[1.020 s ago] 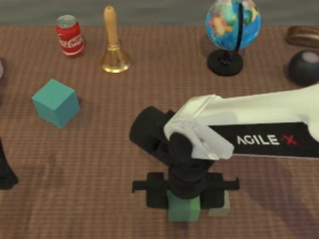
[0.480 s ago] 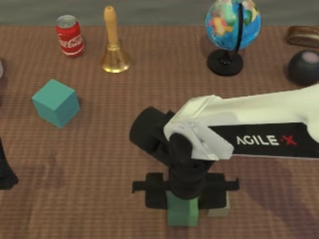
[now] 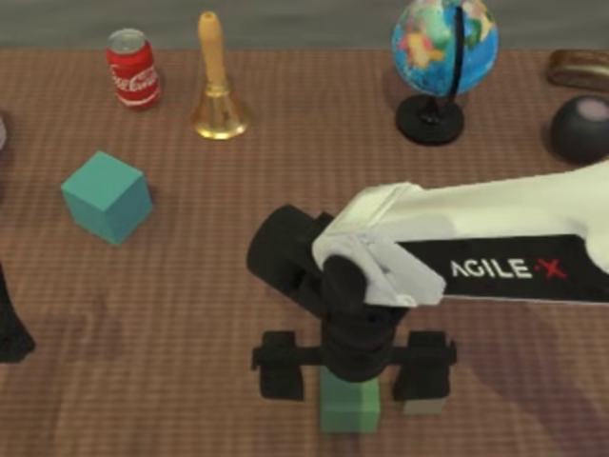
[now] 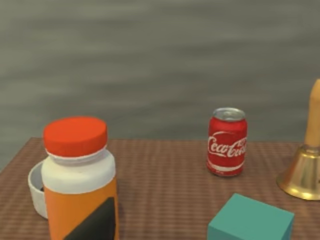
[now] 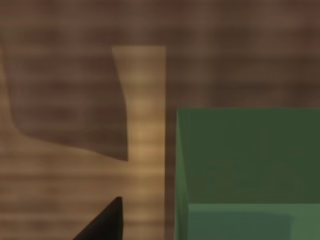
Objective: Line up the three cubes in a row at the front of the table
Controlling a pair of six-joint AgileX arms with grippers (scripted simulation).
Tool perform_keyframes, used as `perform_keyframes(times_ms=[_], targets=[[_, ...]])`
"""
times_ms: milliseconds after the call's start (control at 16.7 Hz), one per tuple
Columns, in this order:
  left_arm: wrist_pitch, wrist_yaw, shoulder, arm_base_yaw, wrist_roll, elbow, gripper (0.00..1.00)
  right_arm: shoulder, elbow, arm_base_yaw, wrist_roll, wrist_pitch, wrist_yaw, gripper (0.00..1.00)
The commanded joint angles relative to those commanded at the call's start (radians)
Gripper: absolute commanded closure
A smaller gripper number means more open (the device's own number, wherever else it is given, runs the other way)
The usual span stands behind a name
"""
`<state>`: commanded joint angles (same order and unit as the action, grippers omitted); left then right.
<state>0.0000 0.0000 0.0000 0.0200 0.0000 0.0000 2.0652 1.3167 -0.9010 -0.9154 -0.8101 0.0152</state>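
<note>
Compared with a second back, the right claw (image 3: pixel 353 377) has spread its fingers wide, so the two black pads now stand clear on either side of the green cube (image 3: pixel 349 405) instead of hugging it. So that's a release: the claw is let go and holding nothing, hanging right above the cube at the front edge of the desk (image 3: pixel 190 314). The right wrist view agrees, with the green block sitting flat on the woven surface and just a dark fingertip poking in beside it.

Progress check: the green cube is down at the front, and the small beige-grey cube (image 3: pixel 422 407) is just beside it on the right, mostly hidden behind one finger. Can't tell if they touch. That looks like two of three in the row.

What's left is the big teal cube (image 3: pixel 107 197), way off on the left side and further back, well apart from the other two. The left arm (image 3: pixel 9 328) is parked at the left edge; its claw isn't visible anywhere, so no idea about that one. I'd guess teal goes next.
</note>
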Motion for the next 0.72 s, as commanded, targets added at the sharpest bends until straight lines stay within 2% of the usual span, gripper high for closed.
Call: perform_keyframes(times_ms=[300, 720], targets=[[0.0, 0.0, 0.0, 0.0, 0.0, 0.0, 0.0, -0.007, 0.014, -0.001, 0.0, -0.017, 0.0, 0.0], [0.0, 0.0, 0.0, 0.0, 0.0, 0.0, 0.0, -0.097, 0.141, -0.01, 0.0, -0.241, -0.001, 0.0]])
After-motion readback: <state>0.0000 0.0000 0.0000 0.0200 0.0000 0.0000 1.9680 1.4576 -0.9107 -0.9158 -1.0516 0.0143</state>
